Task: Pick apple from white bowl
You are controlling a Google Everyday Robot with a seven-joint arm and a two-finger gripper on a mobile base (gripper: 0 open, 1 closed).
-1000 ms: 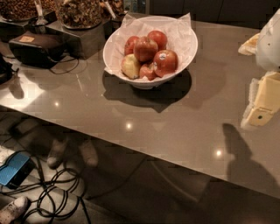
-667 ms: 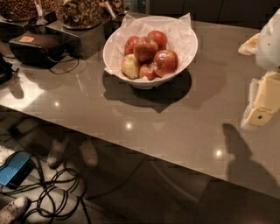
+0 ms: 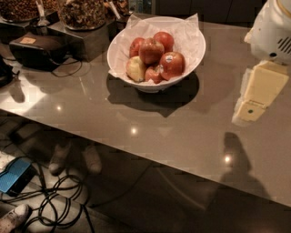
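The white bowl (image 3: 191,54) stands on the grey table, lined with crumpled white paper and holding several apples. The dark red apple (image 3: 151,50) sits on top in the middle of the pile. A red apple with a white sticker (image 3: 173,63) lies to its right and a pale yellow-green apple (image 3: 135,68) at the front left. My gripper (image 3: 249,107) hangs at the right edge of the view under the arm's white housing (image 3: 273,32). It is above the table, well to the right of the bowl and touching nothing.
Black stands with dishes of nuts and dried food (image 3: 82,13) line the table's back left, beside a black box with a cable (image 3: 38,50). The table's front edge (image 3: 136,157) runs diagonally. Cables (image 3: 59,205) and a blue device (image 3: 13,175) lie on the floor below.
The arm and gripper have shifted a little to the left, towards the bowl. The bowl and apples have not moved.
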